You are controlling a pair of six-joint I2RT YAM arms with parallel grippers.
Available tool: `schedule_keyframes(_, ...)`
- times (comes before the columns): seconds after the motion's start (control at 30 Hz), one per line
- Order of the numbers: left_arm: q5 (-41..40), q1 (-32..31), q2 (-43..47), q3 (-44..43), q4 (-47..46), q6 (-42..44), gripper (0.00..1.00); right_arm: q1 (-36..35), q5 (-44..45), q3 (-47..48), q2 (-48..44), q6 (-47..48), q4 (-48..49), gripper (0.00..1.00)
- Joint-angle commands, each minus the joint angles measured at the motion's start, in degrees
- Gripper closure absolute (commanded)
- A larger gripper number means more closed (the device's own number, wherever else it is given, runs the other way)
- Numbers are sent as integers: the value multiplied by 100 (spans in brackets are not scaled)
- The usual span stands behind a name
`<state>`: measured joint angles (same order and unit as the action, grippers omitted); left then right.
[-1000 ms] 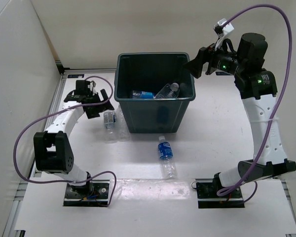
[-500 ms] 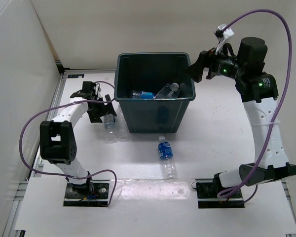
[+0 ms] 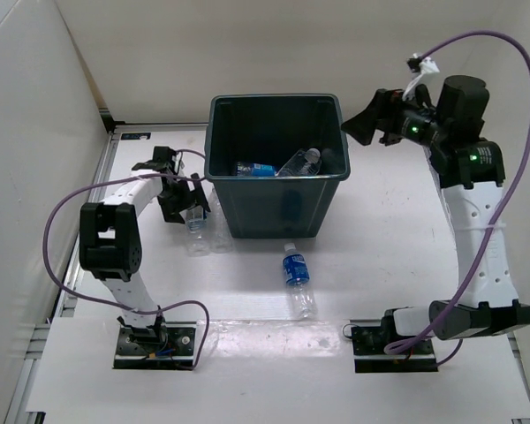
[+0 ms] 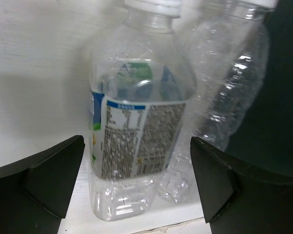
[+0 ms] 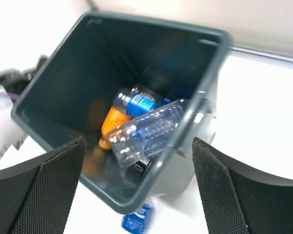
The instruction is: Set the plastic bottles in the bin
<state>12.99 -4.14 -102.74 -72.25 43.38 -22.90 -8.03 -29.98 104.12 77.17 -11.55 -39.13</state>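
Note:
The dark teal bin (image 3: 274,210) stands mid-table and holds several bottles, among them a clear one (image 3: 299,162) and a blue-labelled one (image 3: 254,168). Two bottles lie by its left wall: a labelled one with a white cap (image 3: 194,217) and a clear one (image 3: 217,233). My left gripper (image 3: 183,200) is open around the labelled bottle (image 4: 136,131), fingers apart from it, the clear one (image 4: 224,87) behind. A blue-labelled bottle (image 3: 296,278) lies in front of the bin. My right gripper (image 3: 366,124) is open and empty, above the bin's right rim (image 5: 151,27).
White walls close in the table at the left and back. The bin's dark wall (image 4: 281,97) is right beside my left gripper's right finger. An orange bottle (image 5: 111,126) lies in the bin under the clear one (image 5: 146,131). Purple cables loop off both arms.
My left gripper has moved down and right to straddle the labelled bottle beside the bin. My right gripper has drawn back to the right, away from over the bin.

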Motion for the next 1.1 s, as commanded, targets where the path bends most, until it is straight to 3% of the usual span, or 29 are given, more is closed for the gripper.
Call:
schedule_keyframes(0.0,133,-8,-44,-167,13,40,0,381,-33,-76,-141,-610,354,10)
schedule_keyframes(0.1,116,-16,-176,-210,118,-13,7,566,-113,-58,-88,-690,266,10)
schedule_keyframes(0.2,-85,1,-291,-325,399,-22,22,619,-114,-119,-70,-787,266,10)
schedule_keyframes(0.3,-217,106,-194,-404,514,-13,46,689,-122,-224,9,-1050,310,10)
schedule_keyframes(0.37,-401,202,-2,-562,610,4,54,733,-149,-295,44,-1217,310,10)
schedule_keyframes(0.6,-640,914,903,-1641,673,-276,53,1400,387,-936,132,-1561,-15,10)
schedule_keyframes(0.77,-623,1108,1457,-2538,-2,-383,47,2068,597,-1429,430,-1930,-411,10)
schedule_keyframes(1.07,475,1205,1713,-2857,-1302,-627,47,2113,932,-2017,492,-1903,-270,10)
